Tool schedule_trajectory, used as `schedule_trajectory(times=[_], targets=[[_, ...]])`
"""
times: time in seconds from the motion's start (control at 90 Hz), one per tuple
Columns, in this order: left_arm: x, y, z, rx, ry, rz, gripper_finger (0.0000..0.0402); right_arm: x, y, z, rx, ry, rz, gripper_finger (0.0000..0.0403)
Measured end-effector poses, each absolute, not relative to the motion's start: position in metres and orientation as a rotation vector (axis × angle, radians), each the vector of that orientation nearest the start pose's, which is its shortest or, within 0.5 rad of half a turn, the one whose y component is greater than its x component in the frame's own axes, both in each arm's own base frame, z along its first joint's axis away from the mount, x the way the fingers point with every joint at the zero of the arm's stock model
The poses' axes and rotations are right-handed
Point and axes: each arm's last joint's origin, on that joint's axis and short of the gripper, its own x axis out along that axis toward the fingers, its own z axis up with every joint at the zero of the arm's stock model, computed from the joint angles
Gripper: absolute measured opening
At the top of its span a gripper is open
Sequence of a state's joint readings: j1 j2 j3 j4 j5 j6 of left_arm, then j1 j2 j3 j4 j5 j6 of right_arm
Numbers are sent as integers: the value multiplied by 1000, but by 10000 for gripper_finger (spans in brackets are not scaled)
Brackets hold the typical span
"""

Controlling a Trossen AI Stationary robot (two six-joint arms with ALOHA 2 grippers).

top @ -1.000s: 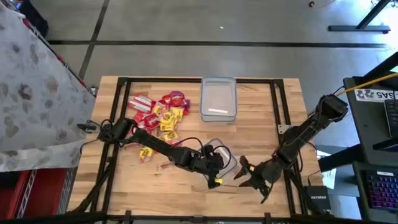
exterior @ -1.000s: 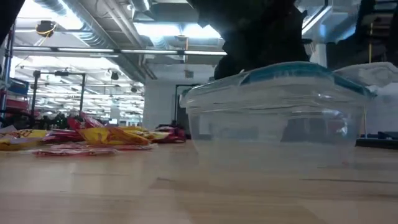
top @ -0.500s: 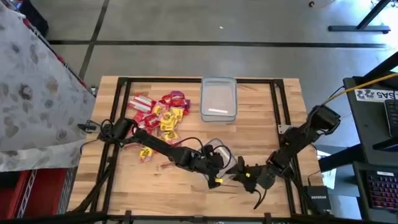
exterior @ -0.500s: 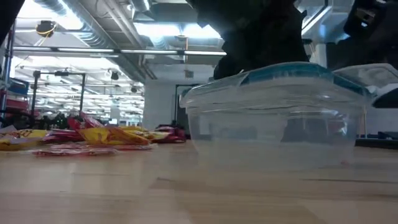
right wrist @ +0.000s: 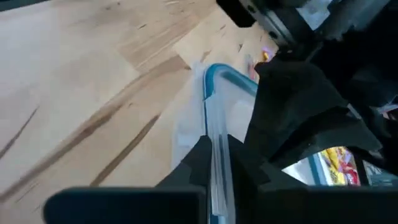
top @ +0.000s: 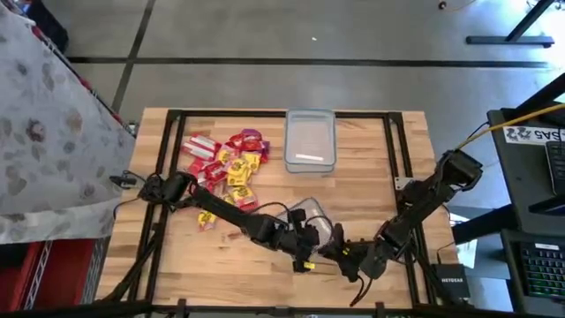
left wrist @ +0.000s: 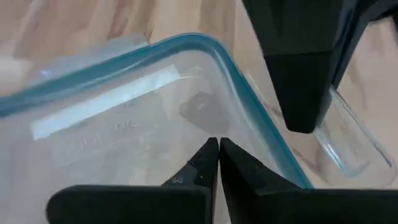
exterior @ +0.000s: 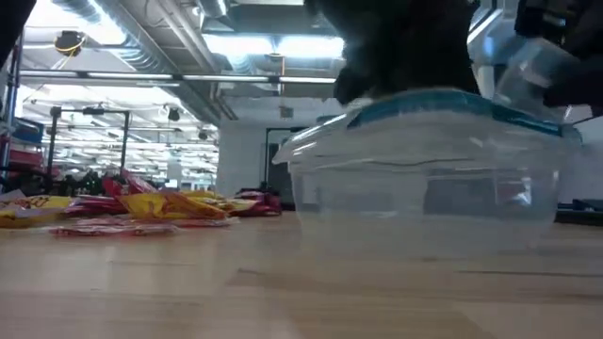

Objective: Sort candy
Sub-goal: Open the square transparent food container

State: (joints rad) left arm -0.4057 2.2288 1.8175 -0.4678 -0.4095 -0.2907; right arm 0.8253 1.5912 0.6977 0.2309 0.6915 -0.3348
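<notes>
Candy [top: 225, 163] sits heaped at the far-left of the tabletop [top: 371, 190], w/ no pieces sorted yet. Both arms work the near tub [exterior: 429, 179]: right claw [right wrist: 214, 155] clenched on its blue-rimmed lid [left wrist: 186, 68], left claw [left wrist: 219, 155] clenched atop it. Peel from one corner & brace the tub so it won't skid.

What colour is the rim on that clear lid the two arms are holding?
Teal blue, a thin band around the clear lid; the left wrist view shows it best.
</notes>
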Motion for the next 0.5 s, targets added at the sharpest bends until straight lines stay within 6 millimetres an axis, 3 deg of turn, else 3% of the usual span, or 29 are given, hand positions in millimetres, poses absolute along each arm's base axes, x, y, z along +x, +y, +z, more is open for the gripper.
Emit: schedule_trajectory(times=[0.3,0.5], targets=[[441,-213,258,272,714,216,0,225,212,181,-767,437,99,3],[420,-242,274,370,667,286,0,229,206,181,-729,449,27,2]])
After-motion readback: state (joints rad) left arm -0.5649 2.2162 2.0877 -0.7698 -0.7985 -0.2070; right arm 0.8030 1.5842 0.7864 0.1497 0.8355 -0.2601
